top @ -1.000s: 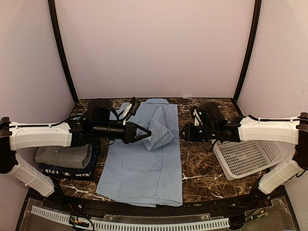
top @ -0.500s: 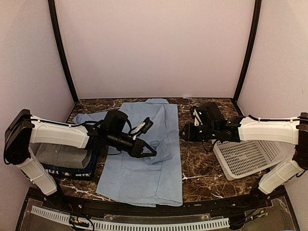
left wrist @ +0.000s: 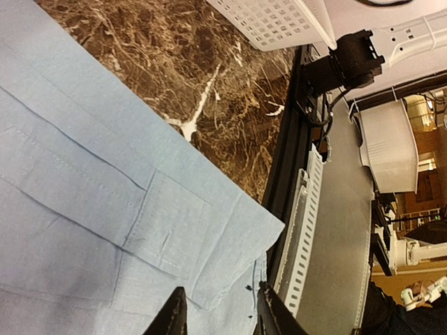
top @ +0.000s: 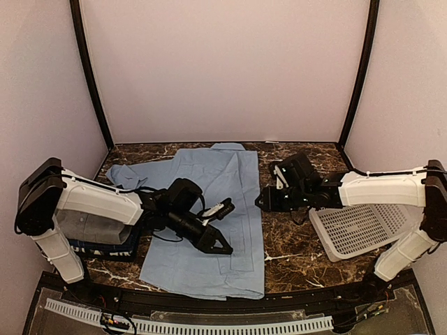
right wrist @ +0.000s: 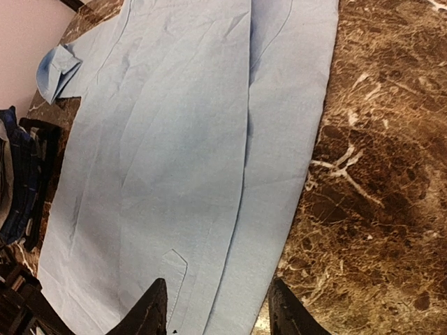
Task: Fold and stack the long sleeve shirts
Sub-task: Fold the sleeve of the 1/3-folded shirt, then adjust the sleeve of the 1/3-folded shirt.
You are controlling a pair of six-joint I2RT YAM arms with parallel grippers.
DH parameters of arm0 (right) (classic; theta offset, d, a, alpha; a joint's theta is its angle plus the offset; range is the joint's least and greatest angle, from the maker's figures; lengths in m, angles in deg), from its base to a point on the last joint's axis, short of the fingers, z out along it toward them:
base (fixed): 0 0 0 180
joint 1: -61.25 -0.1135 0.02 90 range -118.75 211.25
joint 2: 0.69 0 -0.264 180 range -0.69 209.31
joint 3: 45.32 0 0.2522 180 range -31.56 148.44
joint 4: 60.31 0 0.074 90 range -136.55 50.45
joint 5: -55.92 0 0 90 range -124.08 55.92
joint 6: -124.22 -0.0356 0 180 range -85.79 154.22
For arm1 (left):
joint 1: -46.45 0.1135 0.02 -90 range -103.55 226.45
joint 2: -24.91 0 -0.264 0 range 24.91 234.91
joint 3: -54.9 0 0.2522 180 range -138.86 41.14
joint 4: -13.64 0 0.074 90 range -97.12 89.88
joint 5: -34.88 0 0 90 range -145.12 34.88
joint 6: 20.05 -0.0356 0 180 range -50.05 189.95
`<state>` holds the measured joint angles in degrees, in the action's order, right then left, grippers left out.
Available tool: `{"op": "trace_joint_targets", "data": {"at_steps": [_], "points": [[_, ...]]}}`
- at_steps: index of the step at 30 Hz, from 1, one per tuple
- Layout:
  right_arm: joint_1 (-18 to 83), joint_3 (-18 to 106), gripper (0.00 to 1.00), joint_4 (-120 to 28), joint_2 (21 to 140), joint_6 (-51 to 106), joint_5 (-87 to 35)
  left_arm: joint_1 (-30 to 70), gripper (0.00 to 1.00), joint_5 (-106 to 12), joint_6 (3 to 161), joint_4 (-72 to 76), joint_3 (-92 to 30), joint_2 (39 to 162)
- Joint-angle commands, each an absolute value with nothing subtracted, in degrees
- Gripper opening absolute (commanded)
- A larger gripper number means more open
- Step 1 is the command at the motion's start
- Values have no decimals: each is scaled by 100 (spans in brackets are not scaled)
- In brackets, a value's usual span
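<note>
While flat, blue shirt [top: 225, 178] runs near-far, hem near.

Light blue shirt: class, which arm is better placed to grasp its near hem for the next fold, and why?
Left, probably. The left hand is open above the light blue shirt close to the near hem; the right hand, also open, sits by the shirt's right edge, farther back.

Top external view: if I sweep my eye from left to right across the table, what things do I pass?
Stack of folded shirts → light blue shirt, spread flat → a bare strip of the marble tabletop → white lattice basket. The arms are left out because they overlap these things.
</note>
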<state>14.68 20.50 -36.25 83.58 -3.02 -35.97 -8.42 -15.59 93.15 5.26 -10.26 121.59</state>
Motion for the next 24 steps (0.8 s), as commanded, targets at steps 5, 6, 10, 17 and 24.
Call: {"op": "trace_joint_targets", "data": {"at_steps": [5, 6, 10, 17, 24], "points": [[667, 2033, 46, -3721, 8996, -418, -2992, -136, 33, -2929, 10101, 480, -1068, 11589], [592, 2038, 46, -3723, 9080, -458, -2944, 35, 32, -2963, 10267, 533, -1079, 11593], [328, 1912, 44, -3758, 9240, -735, -2881, 265, 32, -3089, 10447, 480, -1336, 11801], [79, 1564, 41, -3784, 9164, -1325, -3010, 281, 31, -3092, 10601, 575, -1481, 12000], [43, 1570, 41, -3813, 9390, -1588, -3208, 289, 31, -3145, 10630, 653, -1474, 11944]]}}
